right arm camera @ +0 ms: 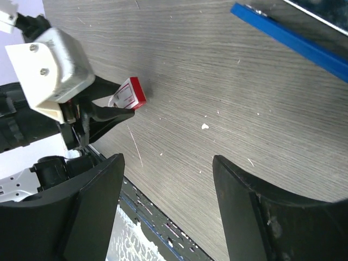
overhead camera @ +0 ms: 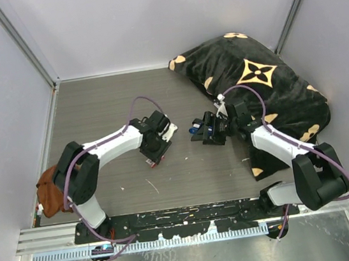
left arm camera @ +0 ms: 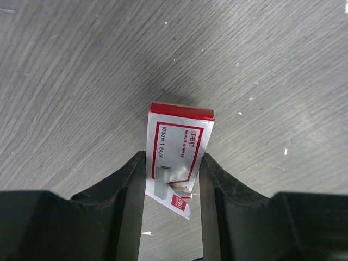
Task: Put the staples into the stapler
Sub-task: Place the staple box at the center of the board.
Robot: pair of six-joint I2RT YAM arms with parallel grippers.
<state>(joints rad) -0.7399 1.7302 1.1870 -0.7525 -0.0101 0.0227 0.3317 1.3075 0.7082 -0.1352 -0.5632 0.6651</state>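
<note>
My left gripper point(left arm camera: 173, 159) is shut on a red-and-white cardboard staple box point(left arm camera: 179, 149), one finger on each long side, just above the wooden table. The box's near end flap is torn open. The box also shows at the left gripper's tips in the top view point(overhead camera: 154, 162) and in the right wrist view point(right arm camera: 130, 93). No loose block of staples is in view. The blue stapler point(overhead camera: 195, 128) lies on the table just left of my right gripper point(overhead camera: 210, 129); a blue edge of it point(right arm camera: 288, 35) crosses the right wrist view. My right gripper point(right arm camera: 168, 163) is open and empty.
A black pillow with tan patterns point(overhead camera: 265, 86) fills the back right, behind the right arm. A brown cloth point(overhead camera: 51, 192) lies at the left table edge by the left arm's base. Grey walls close in three sides. Small white specks point(right arm camera: 205, 126) dot the table.
</note>
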